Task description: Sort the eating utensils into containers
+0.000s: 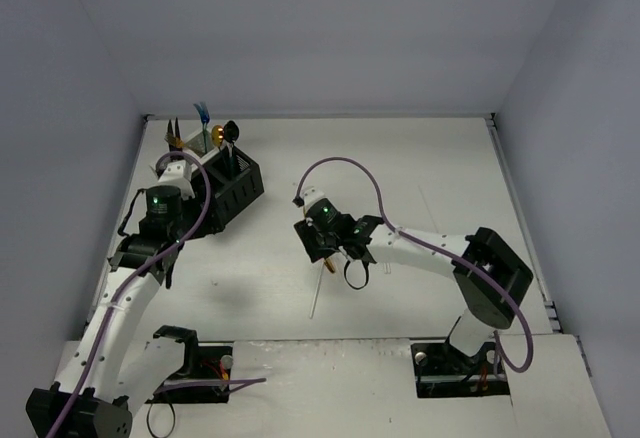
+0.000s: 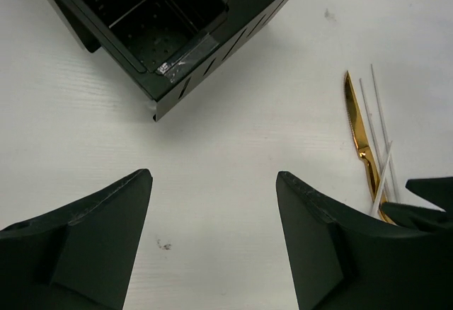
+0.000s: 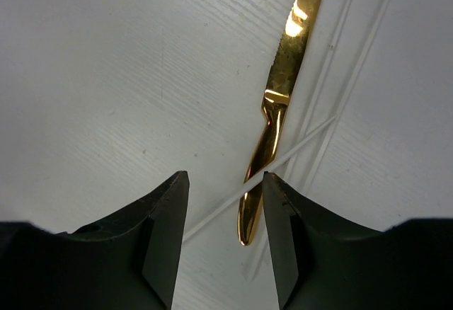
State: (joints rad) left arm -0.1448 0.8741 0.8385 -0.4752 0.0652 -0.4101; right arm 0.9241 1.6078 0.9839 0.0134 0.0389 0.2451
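One gold knife (image 3: 279, 90) lies flat on the worktop (image 3: 106, 76), crossed by thin clear sticks (image 3: 212, 216). We find the right end effector (image 3: 224, 177) spread astride its handle tip, not gripping. The left end effector (image 2: 212, 177) is spread and empty near the black containers (image 2: 212, 59).

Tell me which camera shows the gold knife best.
The right wrist view: the gold knife runs across the frame up close, serrated blade and handle sharp. The left wrist view shows it smaller at the right edge, handle end hidden. The top view shows only a gold speck of it.
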